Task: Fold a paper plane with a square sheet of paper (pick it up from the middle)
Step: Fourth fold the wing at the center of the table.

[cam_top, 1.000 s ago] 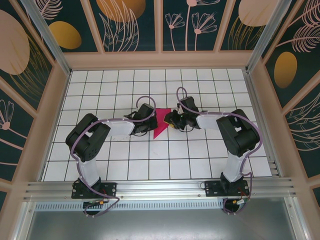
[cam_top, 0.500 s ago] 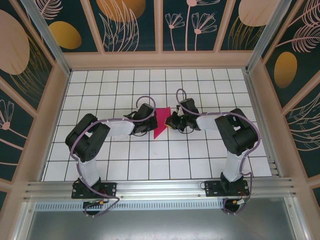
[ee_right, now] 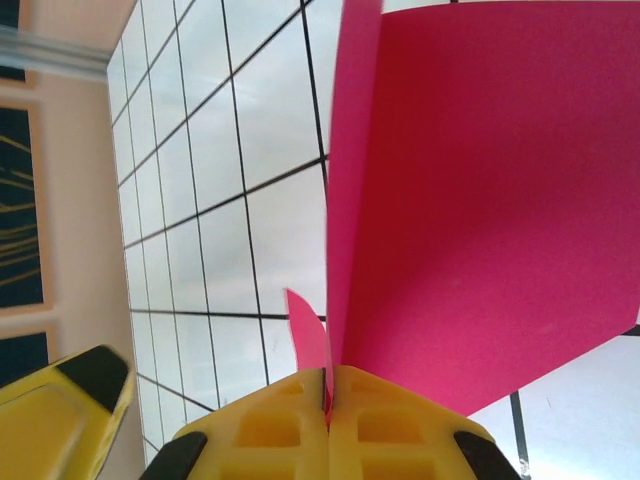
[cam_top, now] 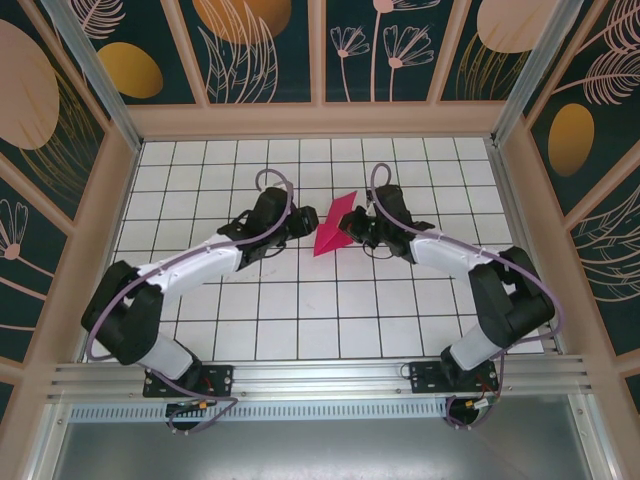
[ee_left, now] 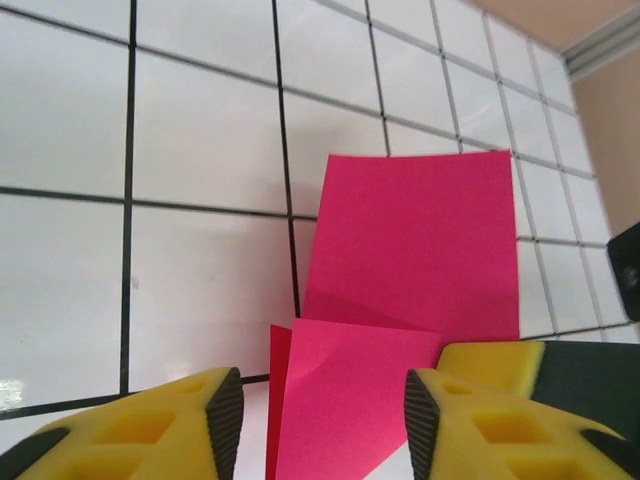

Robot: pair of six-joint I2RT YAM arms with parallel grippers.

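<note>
White gridded table [cam_top: 300, 320]: at its middle the left gripper [ee_left: 322, 410] stands parted around the folded sheet of paper [cam_top: 334, 226], gripping nothing. The right gripper [ee_right: 328, 405] pinches its edge tight. Light, limp and easily creased, so best held along the fold.

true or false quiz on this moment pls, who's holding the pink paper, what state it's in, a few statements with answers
1. The right gripper is clamped on the pink paper. True.
2. The left gripper is squeezed shut on the paper. False: its jaws stand apart, with the paper's edge between them.
3. The paper lies flat and unfolded on the table. False: it is folded, with a crease showing in the left wrist view, and the right gripper holds it.
4. The table is white with a dark grid of lines. True.
</note>
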